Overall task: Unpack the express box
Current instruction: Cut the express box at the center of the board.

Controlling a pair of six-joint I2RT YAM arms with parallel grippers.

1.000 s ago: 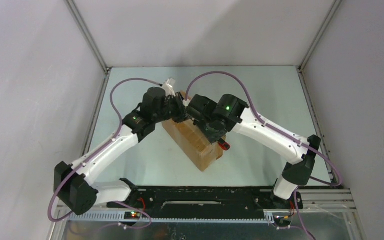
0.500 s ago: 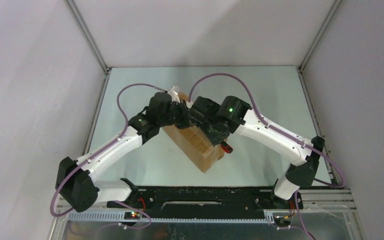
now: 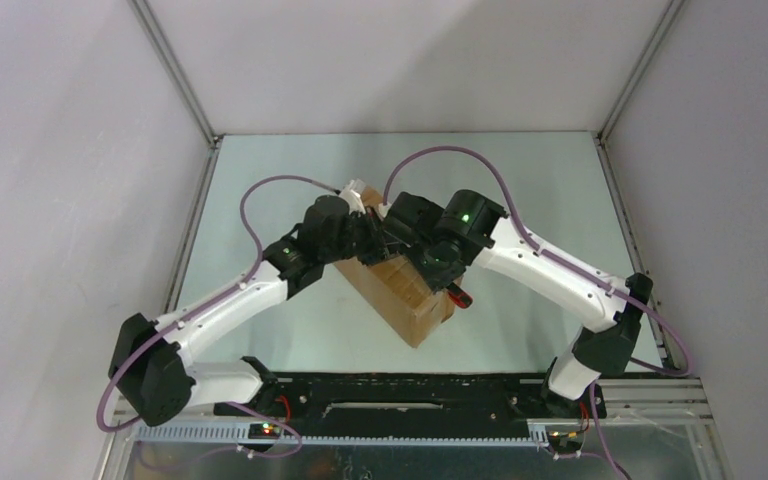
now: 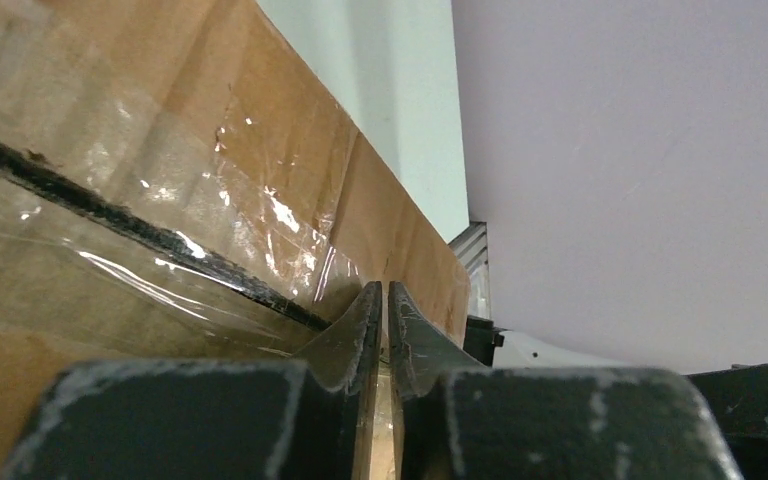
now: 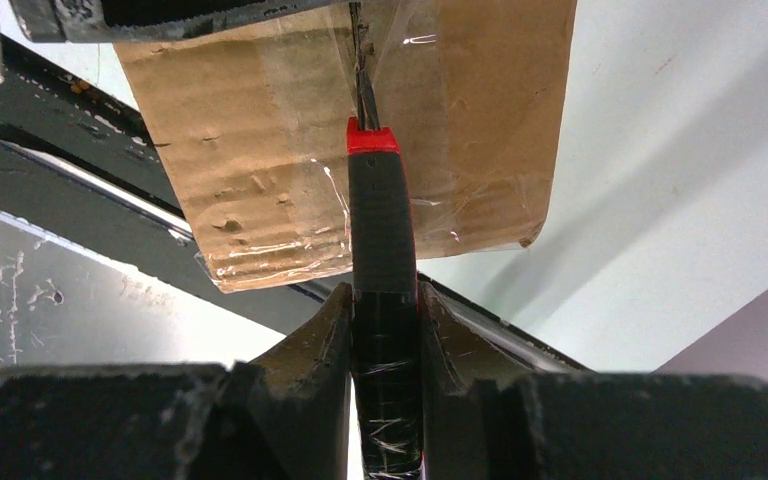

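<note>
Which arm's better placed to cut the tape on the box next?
Right. The right gripper is shut on the red-and-black cutter, whose blade sits at the taped seam of the express box. The left gripper holds no tool.

Soft, even overhead light: crisp from above, shallow focus at the wrists.
In the top view the pale table [image 3: 520,170] is evenly lit and sharp throughout, with only faint, soft-edged shadow around the express box [image 3: 410,300]. In the left wrist view small white glints sparkle on the clear tape [image 4: 280,215], while the left gripper's fingers [image 4: 350,345] sit close to the lens and out of focus. In the right wrist view the cutter handle [image 5: 384,260] is fairly sharp, the right gripper's fingers [image 5: 310,350] soft — a grey shadow falls across the table at right.
</note>
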